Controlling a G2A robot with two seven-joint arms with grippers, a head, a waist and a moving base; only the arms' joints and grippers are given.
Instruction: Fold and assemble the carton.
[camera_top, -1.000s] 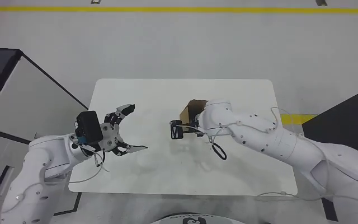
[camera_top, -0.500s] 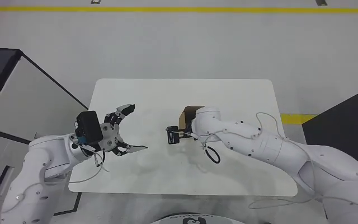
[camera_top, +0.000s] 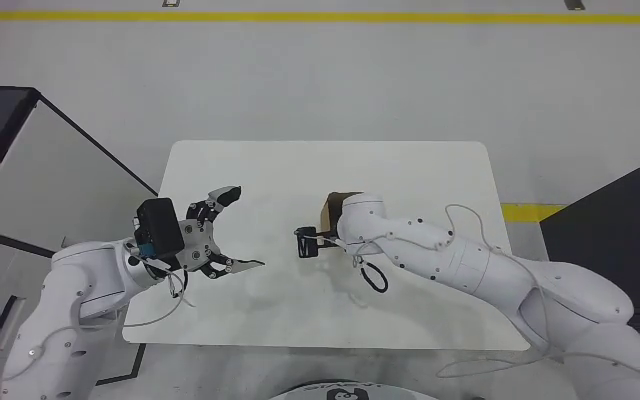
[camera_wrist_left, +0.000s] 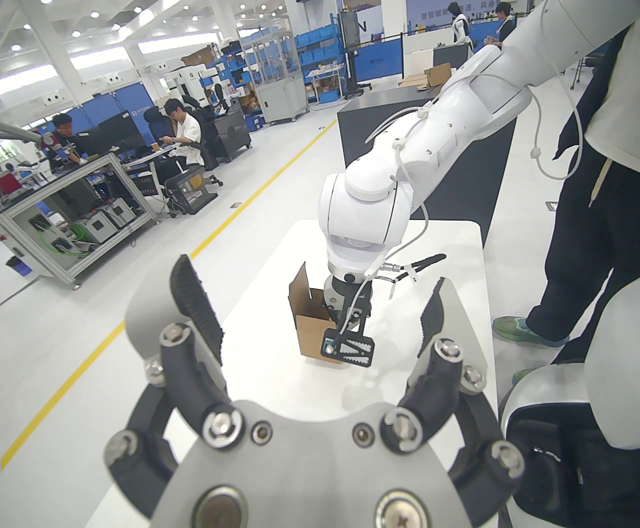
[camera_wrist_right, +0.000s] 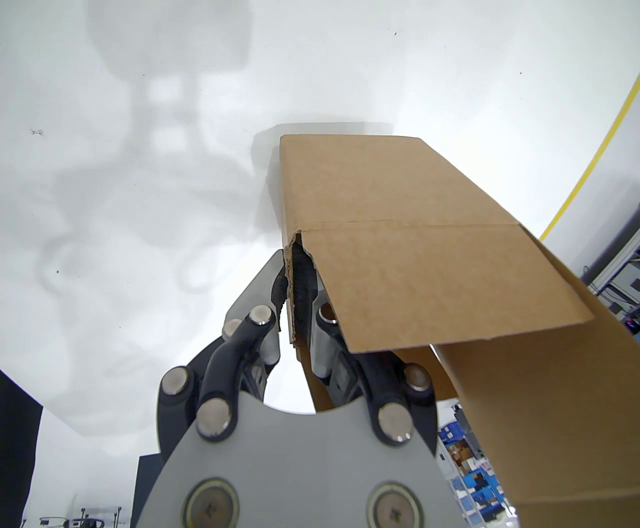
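Note:
A small brown carton (camera_top: 331, 207) stands on the white table (camera_top: 420, 170) near its middle, its top flaps open and one flap sticking up (camera_wrist_left: 299, 285). My right gripper (camera_top: 304, 243) comes down on it from above and is shut on one cardboard wall, which is pinched between the fingers (camera_wrist_right: 295, 300); the carton (camera_wrist_right: 400, 240) spreads out beyond them. From the left wrist view the right gripper (camera_wrist_left: 345, 345) sits at the right side of the carton (camera_wrist_left: 312, 330). My left gripper (camera_top: 243, 228) is open at the table's left part, apart from the carton, with nothing between its fingers (camera_wrist_left: 192, 295).
A person in dark trousers (camera_wrist_left: 575, 240) stands by the table's side. A black cabinet (camera_wrist_left: 450, 165) sits beyond the table's end. A dark panel (camera_top: 20, 110) stands left of the table. A cable loop (camera_top: 373, 278) hangs off the right arm.
The right arm has moved slightly down, taking the carton with it. The left arm has not moved.

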